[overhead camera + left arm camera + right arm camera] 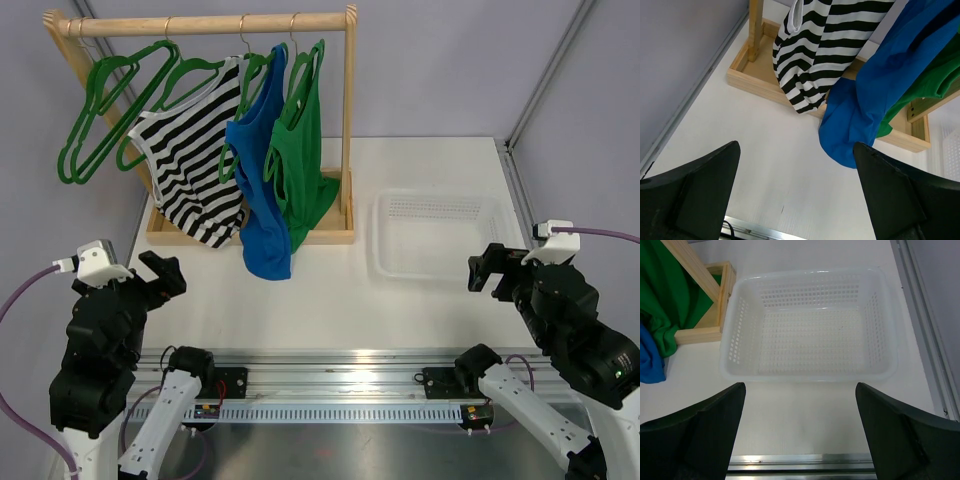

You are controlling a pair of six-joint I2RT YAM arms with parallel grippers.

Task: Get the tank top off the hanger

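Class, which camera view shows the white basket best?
Right wrist: the whole white basket fills the frame. Top external shows it small and pale; left wrist catches only a sliver at its right edge.

Bright, even overhead light; soft shadows, sharp focus throughout.

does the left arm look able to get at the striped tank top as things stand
Probably yes: the open left gripper faces the striped tank top, with only bare table between them.
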